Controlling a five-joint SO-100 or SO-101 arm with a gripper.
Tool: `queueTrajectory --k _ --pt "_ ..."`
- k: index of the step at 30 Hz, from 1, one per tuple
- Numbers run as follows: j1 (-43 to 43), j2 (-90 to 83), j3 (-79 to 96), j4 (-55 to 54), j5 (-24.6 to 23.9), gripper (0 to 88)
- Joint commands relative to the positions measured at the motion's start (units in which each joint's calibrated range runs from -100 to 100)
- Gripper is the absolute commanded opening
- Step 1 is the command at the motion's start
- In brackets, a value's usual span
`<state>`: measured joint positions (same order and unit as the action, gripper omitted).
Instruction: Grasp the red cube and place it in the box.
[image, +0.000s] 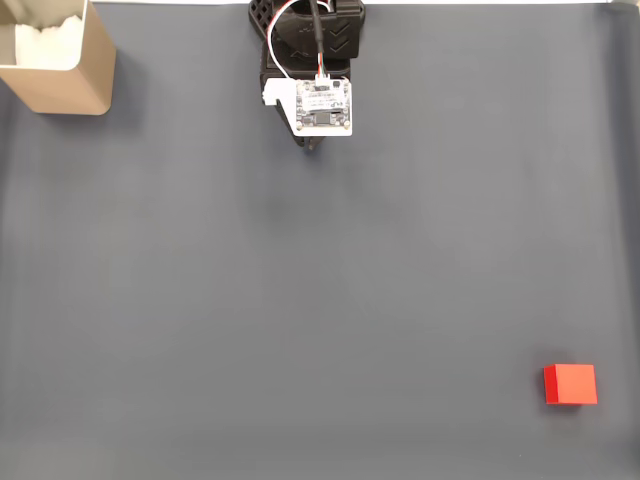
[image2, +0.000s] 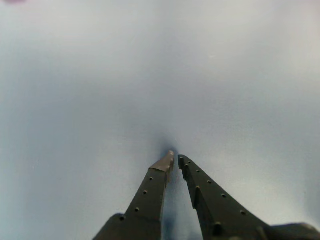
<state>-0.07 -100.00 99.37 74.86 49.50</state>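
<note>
Handling: red cube (image: 570, 384) looks light, rigid, matte; grip two opposite flat faces.
End effector (image2: 174, 159): fingertips nearly touching, holding nothing.
Box (image: 62, 60): well apart from the cube.

No text, label or number can be read. The small white circuit board (image: 323, 107) on the arm in the fixed view, far from the red cube (image: 570, 384), carries faint dark markings too small to make out.
</note>
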Motion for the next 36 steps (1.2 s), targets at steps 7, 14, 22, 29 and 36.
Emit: queueTrajectory --k 7,14,22,29,36 --pt "-0.1 0.1 0.5 1.0 -0.5 0.3" --pt "-0.1 0.1 0.5 1.0 -0.8 0.0" --pt "-0.1 0.1 0.5 1.0 -0.2 0.0" --pt "-0.1 0.1 0.5 1.0 -0.6 0.0" --pt "-0.6 0.1 0.5 1.0 -0.7 0.0"
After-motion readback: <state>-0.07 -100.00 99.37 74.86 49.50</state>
